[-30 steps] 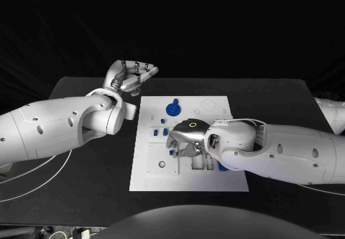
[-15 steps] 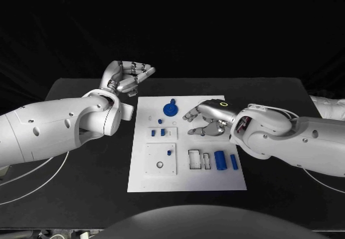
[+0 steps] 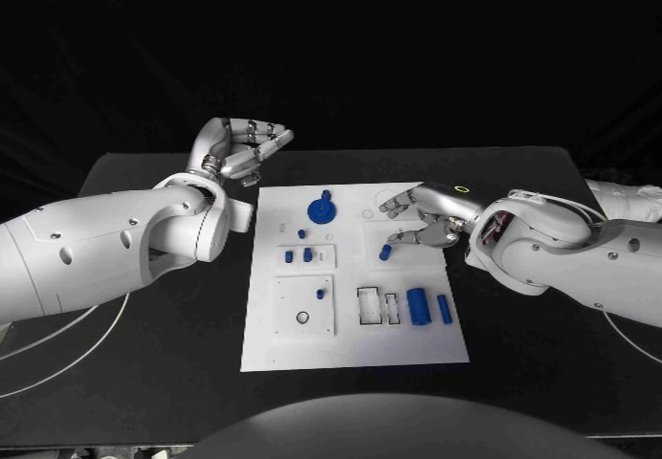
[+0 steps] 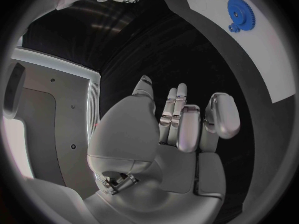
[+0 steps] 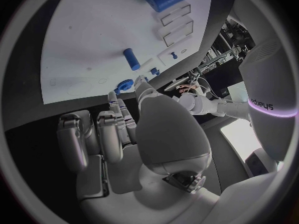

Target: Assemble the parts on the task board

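Hovering hands, parts scattered on the board

Sitting mid-tabletop (image 3: 165, 177), the white task board (image 3: 352, 344) carries a blue gear (image 3: 323, 209) at its far end. A small blue peg (image 3: 386, 252) lies just below the right hand (image 3: 425, 215), which hangs over the board's far right part, fingers spread and grasping nothing. Two blue cylinders (image 3: 430, 309) rest beside rectangular slots nearer the robot. The left hand (image 3: 246, 145) is off the board past its far left corner, fingers curled in on nothing.

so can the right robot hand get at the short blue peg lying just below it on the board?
Probably yes. The right robot hand hovers empty just above the blue peg, and nothing lies between them on the task board.
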Robot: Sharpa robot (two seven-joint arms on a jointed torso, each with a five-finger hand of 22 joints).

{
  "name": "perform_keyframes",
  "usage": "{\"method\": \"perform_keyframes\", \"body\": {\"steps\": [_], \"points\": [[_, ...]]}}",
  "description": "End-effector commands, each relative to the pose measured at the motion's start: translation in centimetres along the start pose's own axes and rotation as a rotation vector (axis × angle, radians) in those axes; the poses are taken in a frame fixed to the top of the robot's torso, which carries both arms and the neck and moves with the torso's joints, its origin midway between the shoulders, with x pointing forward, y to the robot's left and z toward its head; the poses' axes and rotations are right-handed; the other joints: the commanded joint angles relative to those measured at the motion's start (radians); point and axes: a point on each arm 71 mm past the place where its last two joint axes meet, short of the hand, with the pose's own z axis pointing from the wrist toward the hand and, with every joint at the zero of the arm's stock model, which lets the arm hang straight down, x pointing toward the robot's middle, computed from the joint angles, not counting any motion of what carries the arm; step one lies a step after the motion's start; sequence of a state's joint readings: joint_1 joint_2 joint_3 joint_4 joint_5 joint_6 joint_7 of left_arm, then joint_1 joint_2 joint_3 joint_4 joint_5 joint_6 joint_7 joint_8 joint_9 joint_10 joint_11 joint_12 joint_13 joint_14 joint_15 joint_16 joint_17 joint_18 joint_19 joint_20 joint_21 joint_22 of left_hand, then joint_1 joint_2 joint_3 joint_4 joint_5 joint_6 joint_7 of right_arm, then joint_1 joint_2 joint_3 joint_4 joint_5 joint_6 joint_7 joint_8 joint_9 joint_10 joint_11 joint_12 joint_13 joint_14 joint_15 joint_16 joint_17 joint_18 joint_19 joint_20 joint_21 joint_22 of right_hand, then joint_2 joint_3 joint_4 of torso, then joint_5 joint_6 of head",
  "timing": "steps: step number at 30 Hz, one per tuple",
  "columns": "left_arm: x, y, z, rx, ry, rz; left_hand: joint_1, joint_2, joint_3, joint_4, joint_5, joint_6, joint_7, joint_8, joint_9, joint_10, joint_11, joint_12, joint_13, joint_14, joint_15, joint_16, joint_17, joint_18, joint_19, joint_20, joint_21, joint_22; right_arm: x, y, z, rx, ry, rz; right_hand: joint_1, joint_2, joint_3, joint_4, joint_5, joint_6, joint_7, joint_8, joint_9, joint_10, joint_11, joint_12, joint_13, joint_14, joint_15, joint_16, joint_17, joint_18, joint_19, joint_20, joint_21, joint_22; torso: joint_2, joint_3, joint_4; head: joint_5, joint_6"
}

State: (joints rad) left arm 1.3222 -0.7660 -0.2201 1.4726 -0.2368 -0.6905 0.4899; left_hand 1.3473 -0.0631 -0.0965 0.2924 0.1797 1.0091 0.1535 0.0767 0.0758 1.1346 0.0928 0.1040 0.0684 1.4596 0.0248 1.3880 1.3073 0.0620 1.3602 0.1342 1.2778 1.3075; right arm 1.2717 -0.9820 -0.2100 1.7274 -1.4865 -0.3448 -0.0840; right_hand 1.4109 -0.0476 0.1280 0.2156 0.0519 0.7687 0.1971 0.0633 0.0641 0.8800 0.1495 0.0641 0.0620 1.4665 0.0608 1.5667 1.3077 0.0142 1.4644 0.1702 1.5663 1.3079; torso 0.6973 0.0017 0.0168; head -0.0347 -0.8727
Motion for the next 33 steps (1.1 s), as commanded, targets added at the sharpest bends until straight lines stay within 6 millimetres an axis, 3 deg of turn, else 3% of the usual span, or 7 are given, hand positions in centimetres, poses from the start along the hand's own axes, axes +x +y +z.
{"method": "perform_keyframes", "body": {"steps": [1,6,12,19,27,31,33], "points": [[0.3,-0.1,0.0,0.014,0.019,-0.007,-0.003,0.01,0.005,0.0,0.007,-0.005,-0.002,-0.007,-0.001,-0.003,0.002,-0.006,-0.001,-0.002,0.0,-0.005,-0.001,0.009,-0.001,-0.003,-0.006,0.146,0.6,-0.1,0.0,0.023,0.077,-0.032,-0.001,0.001,-0.01,0.002,-0.005,0.002,0.007,0.001,0.001,-0.005,0.002,0.0,0.001,0.104,0.011,0.004,0.263,-0.014,0.106,0.006,0.004,0.263,0.001,-0.001,0.0015,-0.003,0.0],[0.3,-0.1,-0.1,0.017,0.02,-0.008,-0.003,0.01,0.005,0.0,0.007,-0.005,-0.002,-0.007,-0.001,-0.003,0.002,-0.006,-0.001,-0.002,0.0,-0.005,-0.001,0.009,-0.001,-0.003,-0.006,0.146,1.2,0.0,0.0,0.029,0.114,-0.054,-0.01,-0.002,-0.022,0.01,-0.005,-0.025,0.009,-0.003,-0.001,0.0,0.005,0.004,0.003,0.104,0.018,0.004,0.263,-0.014,0.106,0.011,0.004,0.263,0.0,-0.0031,0.0025,-0.006,0.0],[0.0,-0.1,-0.1,0.016,0.014,-0.004,-0.002,0.011,0.005,0.0,0.007,-0.006,-0.002,-0.007,-0.001,-0.003,0.002,-0.006,-0.001,-0.002,0.0,-0.005,-0.001,0.009,0.0,-0.003,-0.005,0.146,1.3,0.3,0.0,0.025,0.103,-0.066,-0.018,0.005,-0.038,0.025,-0.005,0.05,0.011,0.013,0.009,0.035,0.008,0.016,0.005,0.104,0.027,0.004,0.263,-0.014,0.106,0.021,0.004,0.263,0.0,-0.0009,-0.0002,-0.005,0.0],[-0.1,0.0,-0.1,0.016,0.01,-0.002,-0.002,0.011,0.005,0.0,0.007,-0.006,-0.002,-0.007,-0.001,-0.003,0.002,-0.006,-0.001,-0.002,0.0,-0.005,-0.001,0.009,0.0,-0.003,-0.005,0.146,1.4,0.6,-0.1,0.018,0.105,-0.072,-0.019,0.011,-0.048,0.032,-0.005,0.076,0.007,0.02,0.012,0.064,0.008,0.023,0.005,0.104,0.028,0.004,0.263,-0.014,0.106,0.025,0.004,0.263,0.001,-0.0007,0.0002,-0.004,0.0],[-0.1,0.0,0.0,0.015,0.01,-0.002,-0.002,0.011,0.005,0.0,0.007,-0.006,-0.002,-0.007,-0.001,-0.003,0.002,-0.006,-0.001,-0.002,0.0,-0.005,-0.001,0.009,0.0,-0.003,-0.005,0.146,1.9,1.0,0.2,0.016,0.149,-0.083,0.024,0.029,-0.045,0.015,-0.005,0.126,-0.039,0.035,0.017,0.125,-0.02,0.037,0.005,0.104,0.005,0.004,0.263,-0.014,0.106,0.008,0.004,0.263,0.0,-0.0011,0.0005,-0.006,0.0],[-0.1,0.0,0.0,0.015,0.011,-0.002,-0.002,0.011,0.005,0.0,0.007,-0.006,-0.002,-0.007,-0.001,-0.003,0.002,-0.006,-0.001,-0.002,0.0,-0.005,-0.001,0.009,0.0,-0.003,-0.005,0.146,2.2,1.2,0.6,0.015,0.165,-0.093,0.046,0.04,-0.038,0.005,-0.004,0.143,-0.051,0.037,0.017,0.144,-0.031,0.038,0.004,0.104,-0.007,0.004,0.263,-0.014,0.106,-0.003,0.004,0.263,0.0,-0.0009,0.0009,-0.006,0.0],[0.0,0.0,0.0,0.015,0.012,-0.003,-0.002,0.011,0.005,0.0,0.007,-0.006,-0.002,-0.007,-0.001,-0.003,0.002,-0.006,-0.001,-0.002,0.0,-0.005,-0.001,0.009,0.0,-0.003,-0.005,0.146,2.3,1.3,0.7,0.011,0.171,-0.097,0.057,0.045,-0.034,0.001,-0.004,0.157,-0.056,0.04,0.018,0.159,-0.038,0.04,0.003,0.104,-0.015,0.004,0.263,-0.014,0.106,-0.01,0.004,0.263,0.001,-0.0011,0.002,-0.014,0.0]]}}
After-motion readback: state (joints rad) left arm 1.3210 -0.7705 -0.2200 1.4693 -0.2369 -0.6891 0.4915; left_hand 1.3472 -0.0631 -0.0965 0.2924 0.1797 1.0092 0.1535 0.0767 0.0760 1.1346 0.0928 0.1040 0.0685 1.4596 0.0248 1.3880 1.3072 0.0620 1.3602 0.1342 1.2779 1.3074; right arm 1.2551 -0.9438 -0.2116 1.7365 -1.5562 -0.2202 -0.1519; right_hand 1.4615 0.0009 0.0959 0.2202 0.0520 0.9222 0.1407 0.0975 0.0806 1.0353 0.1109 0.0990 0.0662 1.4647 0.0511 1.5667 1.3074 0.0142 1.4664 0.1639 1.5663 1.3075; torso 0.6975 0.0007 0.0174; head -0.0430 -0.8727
